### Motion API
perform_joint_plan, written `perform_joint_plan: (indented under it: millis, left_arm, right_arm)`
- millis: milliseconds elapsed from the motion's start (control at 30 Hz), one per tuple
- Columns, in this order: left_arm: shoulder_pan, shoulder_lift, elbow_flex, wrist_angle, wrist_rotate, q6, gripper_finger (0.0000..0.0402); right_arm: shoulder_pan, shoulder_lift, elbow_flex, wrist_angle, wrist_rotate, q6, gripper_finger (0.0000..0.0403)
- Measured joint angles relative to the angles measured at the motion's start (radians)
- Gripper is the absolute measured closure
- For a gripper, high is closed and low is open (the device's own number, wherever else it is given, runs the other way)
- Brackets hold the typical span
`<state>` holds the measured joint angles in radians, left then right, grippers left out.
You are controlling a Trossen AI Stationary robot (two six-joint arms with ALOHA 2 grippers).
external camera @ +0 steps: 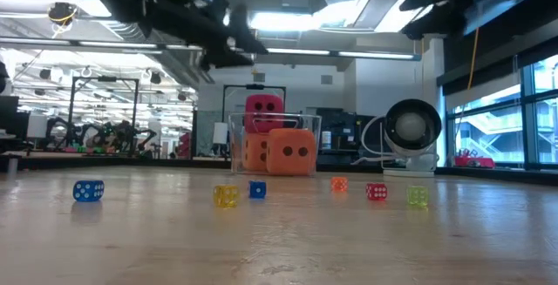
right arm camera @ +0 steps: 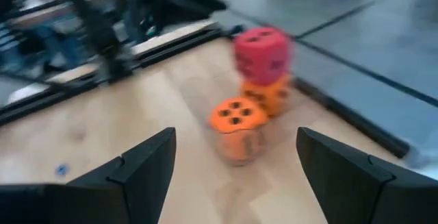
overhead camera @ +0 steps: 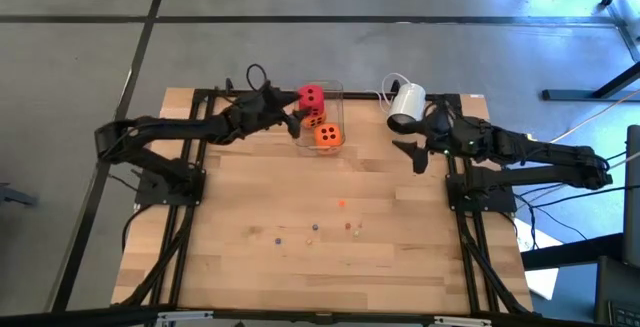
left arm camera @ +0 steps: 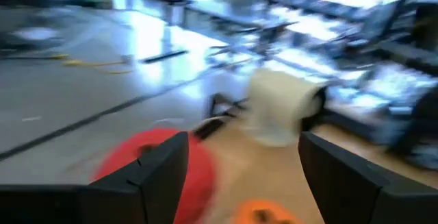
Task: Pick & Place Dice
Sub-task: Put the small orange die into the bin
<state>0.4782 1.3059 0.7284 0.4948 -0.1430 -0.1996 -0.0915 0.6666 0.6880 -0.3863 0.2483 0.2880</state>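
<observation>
From above I count three big dice: one red die [overhead camera: 311,96] on one orange die [overhead camera: 314,119] inside the clear container [overhead camera: 334,91], a second orange die [overhead camera: 328,136] at its 5 o'clock. The left gripper [overhead camera: 291,119], jaws wide, sits at their 9 o'clock; the right gripper [overhead camera: 412,154], wide and empty, at 3 o'clock. Low down I count six tiny dice [external camera: 225,195]. I see no writing.

1 red die [overhead camera: 311,96], 2 orange dice [overhead camera: 328,136], dark pips.
</observation>
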Motion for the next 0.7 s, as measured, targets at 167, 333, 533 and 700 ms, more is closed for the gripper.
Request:
perform_joint_plan:
  millis: [167,333,533,700]
  left_arm:
    - [-0.031,-0.082,0.001,-0.043,0.173,-0.026,0.0131]
    - [-0.074,-0.127,0.001,-0.109,0.188,-0.076,0.0131]
    - [-0.114,-0.13,0.0,-0.133,0.186,-0.078,0.0132]
    - [-0.155,-0.124,0.0,-0.138,0.201,-0.109,0.0131]
  right_arm:
    - [0.029,0.16,0.0,0.051,-0.129,-0.007,0.0101]
    - [0.084,0.348,0.0,0.13,-0.156,-0.093,0.0101]
    - [0.133,0.525,0.0,0.278,-0.202,-0.133,0.0106]
    - [0.158,0.656,0.0,0.395,-0.237,-0.067,0.0125]
